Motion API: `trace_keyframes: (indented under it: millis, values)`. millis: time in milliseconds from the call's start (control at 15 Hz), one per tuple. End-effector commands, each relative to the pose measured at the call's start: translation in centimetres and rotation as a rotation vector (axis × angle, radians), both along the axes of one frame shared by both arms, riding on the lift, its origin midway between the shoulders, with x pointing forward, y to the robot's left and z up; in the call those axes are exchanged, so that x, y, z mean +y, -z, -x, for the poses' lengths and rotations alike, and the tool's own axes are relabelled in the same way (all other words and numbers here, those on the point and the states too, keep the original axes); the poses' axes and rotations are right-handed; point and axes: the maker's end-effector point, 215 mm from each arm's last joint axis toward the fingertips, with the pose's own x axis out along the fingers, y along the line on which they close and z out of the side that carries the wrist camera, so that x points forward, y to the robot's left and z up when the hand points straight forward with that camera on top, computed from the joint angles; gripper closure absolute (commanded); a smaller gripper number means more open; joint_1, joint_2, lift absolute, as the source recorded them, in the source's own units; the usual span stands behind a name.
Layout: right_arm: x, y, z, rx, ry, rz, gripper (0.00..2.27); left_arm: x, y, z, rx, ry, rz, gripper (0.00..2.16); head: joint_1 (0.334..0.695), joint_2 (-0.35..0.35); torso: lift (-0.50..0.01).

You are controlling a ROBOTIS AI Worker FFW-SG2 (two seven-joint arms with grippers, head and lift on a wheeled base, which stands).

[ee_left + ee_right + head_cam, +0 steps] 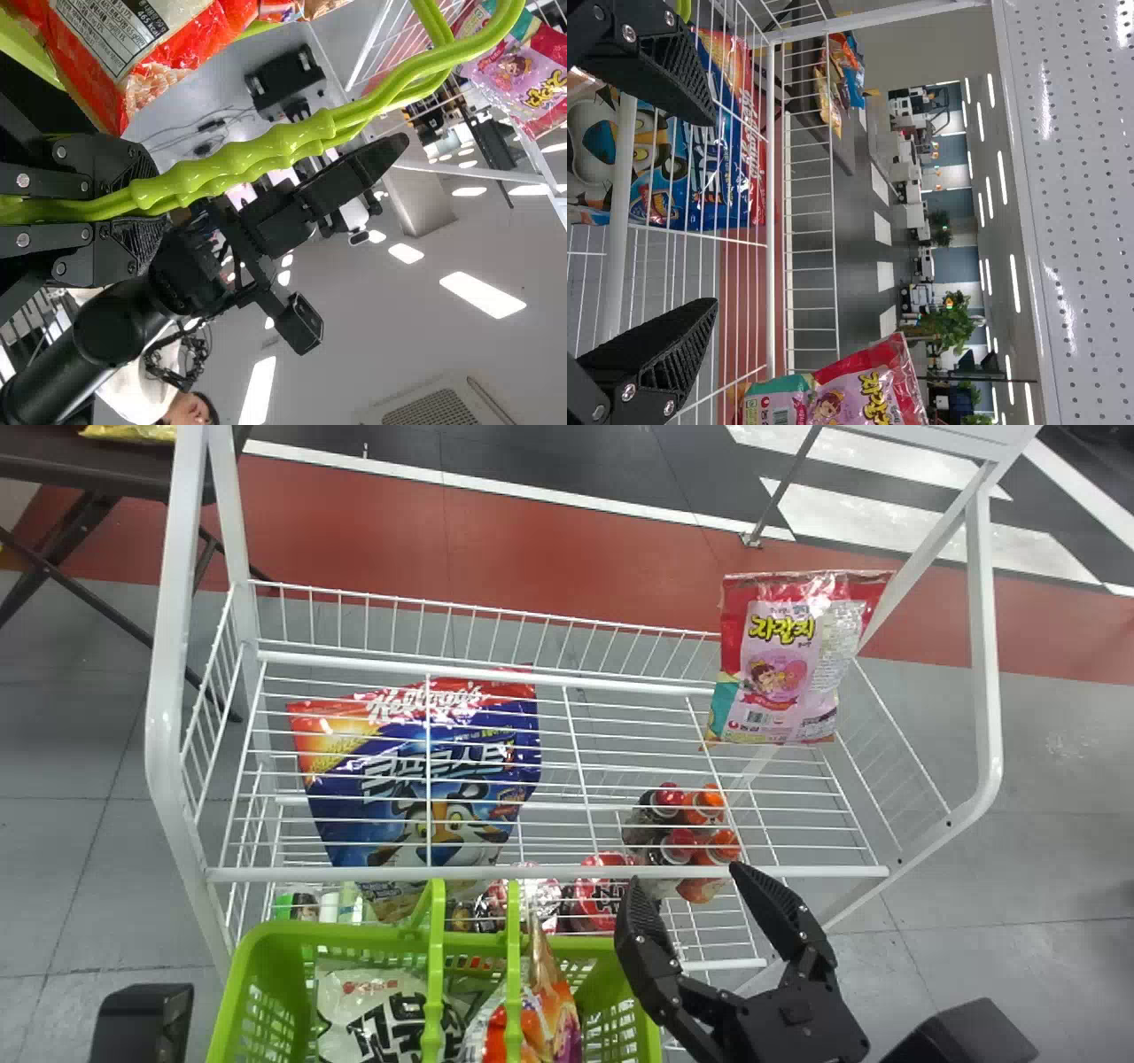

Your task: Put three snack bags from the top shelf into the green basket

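My right gripper (685,875) is open at the top shelf's front edge, with nothing between its fingers; the right wrist view shows this gripper (714,212) too. A pink-and-red snack bag (781,664) stands at the top shelf's back right, also in the right wrist view as the pink bag (864,390). The green basket (266,926) is in front of the rack, holding a white bag (376,1014) and an orange-red bag (540,1019). My left gripper (120,210) is shut on the basket's two handles (266,150). Part of the left arm (142,1023) shows at lower left.
Beneath the top shelf's wires (620,753) lie a large blue bag (443,771), capped bottles (687,828) and red-lidded cups (602,890). White rack posts (168,691) rise on both sides. A dark table (97,469) stands at the back left.
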Motion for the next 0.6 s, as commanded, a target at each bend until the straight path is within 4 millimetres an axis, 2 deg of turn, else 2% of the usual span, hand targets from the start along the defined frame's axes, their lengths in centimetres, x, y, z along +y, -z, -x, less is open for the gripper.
trace_keyframes:
  millis: [0,533]
  values:
    - [-0.06,0.0,-0.01,0.0,0.001,0.001,0.1,0.0,0.01,0.02,0.0,-0.001,0.0,1.57,0.695,-0.35,-0.046]
    - [-0.09,-0.17,0.02,-0.002,-0.001,0.004,0.1,0.03,-0.16,0.03,-0.005,0.001,0.002,1.57,0.695,-0.35,-0.046]
